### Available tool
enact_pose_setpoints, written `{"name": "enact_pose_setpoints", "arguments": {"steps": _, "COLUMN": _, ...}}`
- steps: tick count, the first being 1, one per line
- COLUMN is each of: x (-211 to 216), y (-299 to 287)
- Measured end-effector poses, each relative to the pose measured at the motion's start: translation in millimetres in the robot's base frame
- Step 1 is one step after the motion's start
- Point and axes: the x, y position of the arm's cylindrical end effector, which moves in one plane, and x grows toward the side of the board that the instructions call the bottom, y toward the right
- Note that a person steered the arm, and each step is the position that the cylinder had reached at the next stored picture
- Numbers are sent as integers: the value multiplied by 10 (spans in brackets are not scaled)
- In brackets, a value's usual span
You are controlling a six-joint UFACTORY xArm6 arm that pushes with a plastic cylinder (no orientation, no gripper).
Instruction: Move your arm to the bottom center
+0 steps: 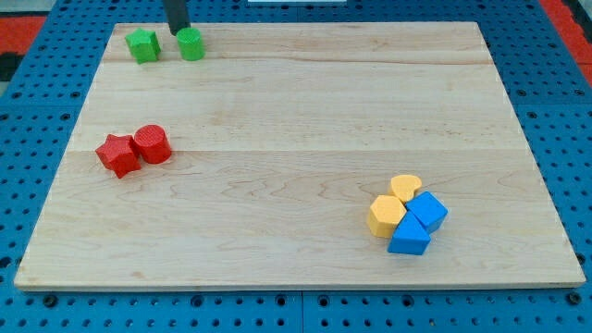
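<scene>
My tip (178,31) is at the view's top left, at the board's far edge, touching or just beside the upper left of a green round block (191,43). A green star-like block (142,45) lies just to its left. A red star block (117,154) and a red cylinder (152,144) sit together at the view's left. At the lower right a yellow heart block (405,187), a yellow hexagon (386,215), a blue cube-like block (427,211) and a blue triangular block (409,239) form a tight cluster.
The wooden board (296,120) lies on a blue pegboard surface (564,111) that surrounds it on all sides.
</scene>
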Motion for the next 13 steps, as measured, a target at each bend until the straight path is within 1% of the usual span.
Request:
{"name": "enact_pose_setpoints", "arguments": {"steps": 1, "x": -137, "y": 45}}
{"name": "enact_pose_setpoints", "arguments": {"steps": 3, "x": -135, "y": 1336}}
{"name": "enact_pose_setpoints", "arguments": {"steps": 4, "x": -129, "y": 1442}}
{"name": "enact_pose_setpoints", "arguments": {"steps": 12, "x": -145, "y": 1441}}
{"name": "enact_pose_setpoints", "arguments": {"steps": 13, "x": -75, "y": 1433}}
